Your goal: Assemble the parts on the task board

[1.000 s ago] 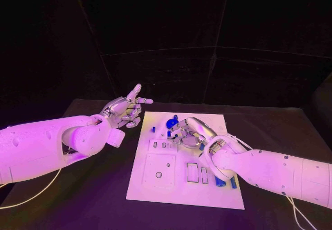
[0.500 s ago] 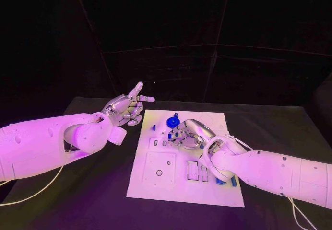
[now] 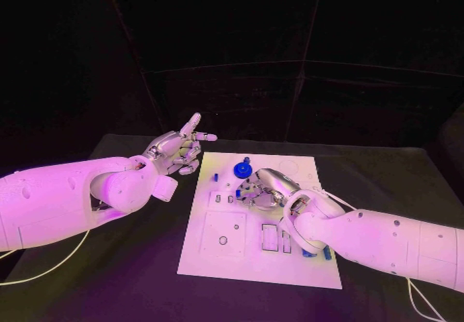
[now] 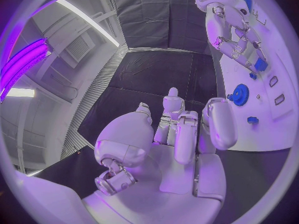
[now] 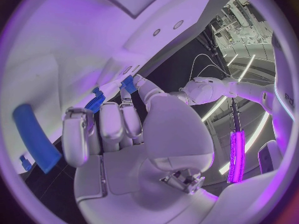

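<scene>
Fingers of the left hand are spread and hold nothing, raised over the black surface beside the white rectangular task board, barely shifted from a second ago. The right hand stays curled above the board near the blue round gear part; its grip cannot be told.

Left wrist view: the gear and small blue pieces lie on the board.

Right wrist view: fingers touch a blue piece, with a blue curved strip nearby.

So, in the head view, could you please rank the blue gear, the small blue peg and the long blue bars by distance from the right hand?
1. Blue gear, just beyond the right hand.
2. Small blue peg, near the board's left edge.
3. Long blue bars, by the forearm at the board's right edge.
</scene>
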Controlling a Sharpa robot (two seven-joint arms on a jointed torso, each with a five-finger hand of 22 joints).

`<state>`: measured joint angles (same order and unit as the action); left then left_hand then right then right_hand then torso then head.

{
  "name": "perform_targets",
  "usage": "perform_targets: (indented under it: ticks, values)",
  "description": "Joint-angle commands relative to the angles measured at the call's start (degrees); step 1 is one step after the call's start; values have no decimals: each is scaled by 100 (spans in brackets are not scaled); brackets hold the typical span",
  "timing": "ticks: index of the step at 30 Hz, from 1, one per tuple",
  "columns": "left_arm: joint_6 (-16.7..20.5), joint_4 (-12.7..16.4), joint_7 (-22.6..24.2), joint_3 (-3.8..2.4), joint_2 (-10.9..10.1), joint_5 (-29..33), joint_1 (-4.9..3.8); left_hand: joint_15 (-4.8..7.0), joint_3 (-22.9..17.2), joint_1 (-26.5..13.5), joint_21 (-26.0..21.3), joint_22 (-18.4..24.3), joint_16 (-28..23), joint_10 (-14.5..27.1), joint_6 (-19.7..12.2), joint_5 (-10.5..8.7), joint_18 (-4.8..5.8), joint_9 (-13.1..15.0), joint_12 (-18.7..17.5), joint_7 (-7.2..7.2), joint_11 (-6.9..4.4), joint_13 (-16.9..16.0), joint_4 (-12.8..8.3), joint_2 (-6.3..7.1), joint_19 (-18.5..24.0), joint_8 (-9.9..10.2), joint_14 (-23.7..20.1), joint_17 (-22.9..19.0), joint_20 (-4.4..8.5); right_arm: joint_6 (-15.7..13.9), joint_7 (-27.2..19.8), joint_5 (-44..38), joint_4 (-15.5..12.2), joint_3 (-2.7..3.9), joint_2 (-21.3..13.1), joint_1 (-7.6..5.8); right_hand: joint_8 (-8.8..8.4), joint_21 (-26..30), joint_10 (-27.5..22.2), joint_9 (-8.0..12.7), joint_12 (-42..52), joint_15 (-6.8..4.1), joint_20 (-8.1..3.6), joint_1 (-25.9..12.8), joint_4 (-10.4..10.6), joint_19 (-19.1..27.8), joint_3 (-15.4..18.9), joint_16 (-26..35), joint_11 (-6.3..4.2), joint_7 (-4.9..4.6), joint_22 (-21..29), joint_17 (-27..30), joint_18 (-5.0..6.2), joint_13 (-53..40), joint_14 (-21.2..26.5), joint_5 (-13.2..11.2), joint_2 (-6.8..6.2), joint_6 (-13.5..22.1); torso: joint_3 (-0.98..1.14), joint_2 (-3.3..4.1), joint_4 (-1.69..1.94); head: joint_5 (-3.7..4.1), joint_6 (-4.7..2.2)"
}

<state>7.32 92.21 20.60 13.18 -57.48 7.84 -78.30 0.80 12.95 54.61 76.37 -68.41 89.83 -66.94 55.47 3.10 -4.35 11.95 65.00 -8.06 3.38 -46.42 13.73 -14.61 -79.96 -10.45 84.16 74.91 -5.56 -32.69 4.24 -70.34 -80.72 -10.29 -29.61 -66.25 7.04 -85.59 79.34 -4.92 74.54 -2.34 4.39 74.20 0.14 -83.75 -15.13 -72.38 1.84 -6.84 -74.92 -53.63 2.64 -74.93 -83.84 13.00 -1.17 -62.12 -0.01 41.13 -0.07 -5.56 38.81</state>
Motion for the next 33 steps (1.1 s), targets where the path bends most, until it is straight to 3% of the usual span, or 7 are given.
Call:
perform_targets:
  ticks: [1,33]
  values:
    - [-71,-2,38,-5,11,12,-9,-41,-2,73,-25,5,17,39,-22,24,-49,5,-35,-10,18,5,-26,-1,42,31,584,1509,-16,179,300,-294,-20,3,5,-7,10,-19,12,-7,3,3,-6,-6,-3,-19,-9,-26,-14,40,-787,1,-73,-6,-73,17,45,-93,1,0,-9,-4,8]
    - [-150,-46,-51,-4,43,-37,-8,-41,-1,87,-29,10,17,55,-23,23,-50,6,-50,-10,19,30,-42,3,45,32,584,1509,-17,475,812,-573,-60,4,-6,-6,8,-16,13,-8,2,1,-9,-14,4,-13,6,-28,-14,39,-781,-3,-72,-7,-74,-6,35,-96,0,0,-2,11,62]
